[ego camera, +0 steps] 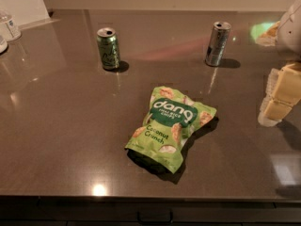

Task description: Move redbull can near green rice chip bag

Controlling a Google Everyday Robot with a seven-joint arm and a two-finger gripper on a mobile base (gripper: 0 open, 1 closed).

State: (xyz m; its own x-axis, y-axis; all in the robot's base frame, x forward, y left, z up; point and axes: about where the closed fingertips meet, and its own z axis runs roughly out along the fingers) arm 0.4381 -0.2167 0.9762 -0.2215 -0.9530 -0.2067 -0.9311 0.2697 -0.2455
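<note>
The redbull can (217,44) is slim and silver-grey with a pull-tab top. It stands upright at the back right of the dark table (61,126). The green rice chip bag (170,126) lies flat near the table's middle, with its "dang" label facing up. It is well in front of the can and a little to its left. My gripper (281,98), yellowish, comes in from the right edge of the camera view. It is to the right of the bag and in front of and to the right of the can, touching neither. It holds nothing that I can see.
A shorter green can (108,48) stands upright at the back left. A clear bottle (9,26) stands at the far left edge by a white wall. The table's front edge runs along the bottom, with a drawer handle (155,216) below it.
</note>
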